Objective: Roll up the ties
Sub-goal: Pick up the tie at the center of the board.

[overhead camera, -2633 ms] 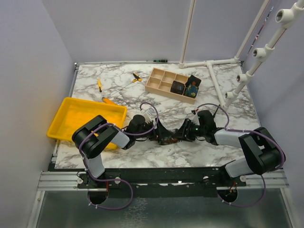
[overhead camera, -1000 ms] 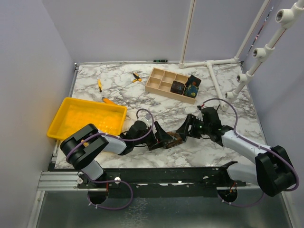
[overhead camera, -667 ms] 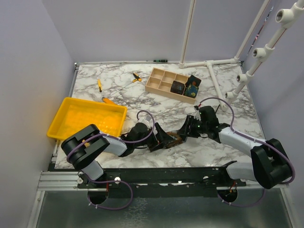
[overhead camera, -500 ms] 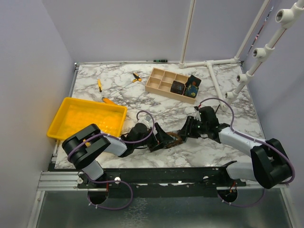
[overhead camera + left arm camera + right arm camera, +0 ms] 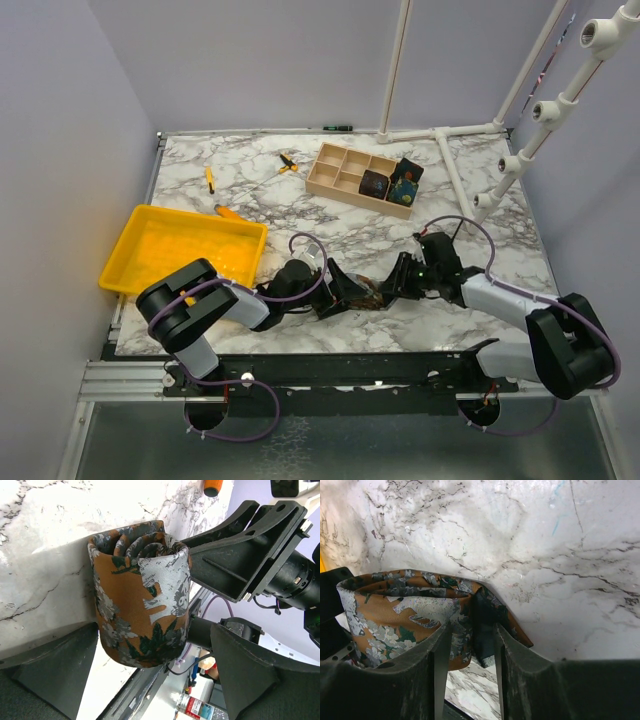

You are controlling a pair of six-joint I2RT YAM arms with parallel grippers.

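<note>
A rust-brown patterned tie [image 5: 366,293], rolled up, stands on end on the marble table [image 5: 300,210] near its front edge. My left gripper [image 5: 338,290] has its jaws wide on either side of the roll [image 5: 142,590]. One finger [image 5: 60,670] is against it and the other [image 5: 250,675] stands off it. My right gripper [image 5: 396,281] meets the roll from the right. Its narrow jaws [image 5: 471,630] are parted around the tie's dark loose end [image 5: 487,625]. Three dark rolled ties [image 5: 374,184] [image 5: 406,180] sit in the wooden organizer [image 5: 340,172].
A yellow tray [image 5: 180,250] lies at the left beside my left arm. Orange-handled screwdrivers [image 5: 209,178] [image 5: 287,162] [image 5: 228,211] lie at the back left. A white pipe frame [image 5: 450,132] stands at the back right.
My right arm has stretched out to the right, and its gripper lifted off and came back down onto the roll's right side. My left gripper has stayed at the roll.
</note>
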